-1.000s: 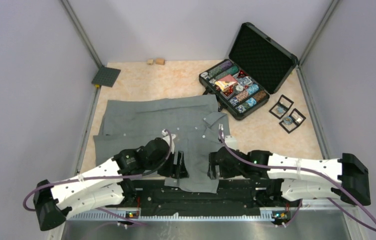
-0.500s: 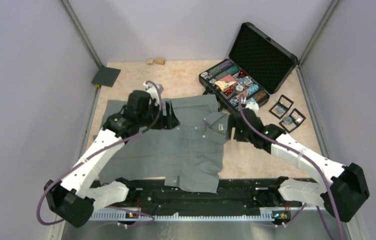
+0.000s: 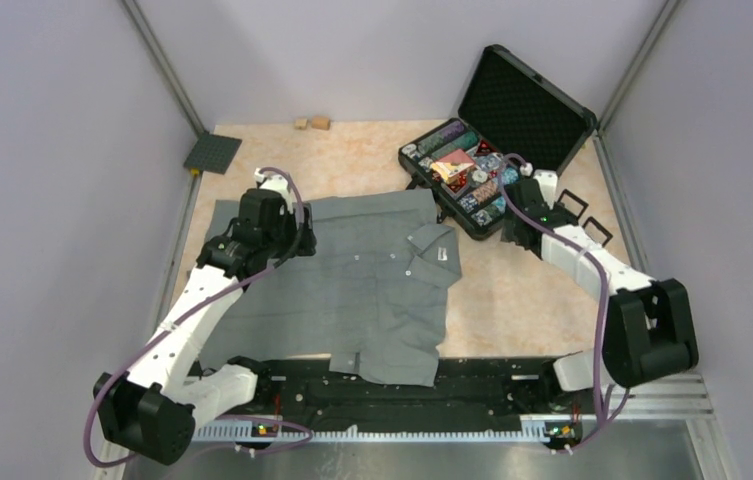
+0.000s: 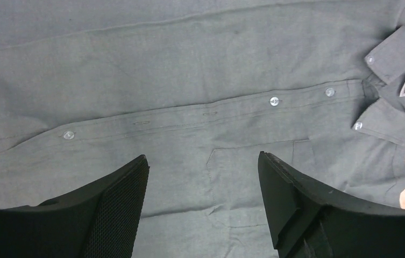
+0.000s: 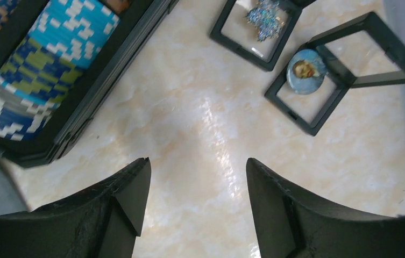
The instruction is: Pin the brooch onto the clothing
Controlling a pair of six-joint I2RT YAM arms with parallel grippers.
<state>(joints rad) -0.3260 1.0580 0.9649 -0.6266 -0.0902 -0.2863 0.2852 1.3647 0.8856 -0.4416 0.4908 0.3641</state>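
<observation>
Lying flat on the table, the grey shirt (image 3: 372,280) is spread with its collar (image 4: 391,48) toward the open chip case (image 3: 467,180), which sits just past that end. The left gripper (image 4: 201,161) hovers over the shirt near its far edge, fingers spread apart with nothing between them. Beneath it run the buttoned placket (image 4: 274,100) and the chest pocket (image 4: 254,177). The right gripper (image 5: 197,161) hangs clear of the shirt, beyond the collar end, over bare tabletop (image 5: 200,118), likewise parted and empty. Farther from the shirt, past the case, two black display frames (image 5: 350,48) sit side by side. One holds a round blue brooch (image 5: 303,70), the other a glittery brooch (image 5: 267,15).
</observation>
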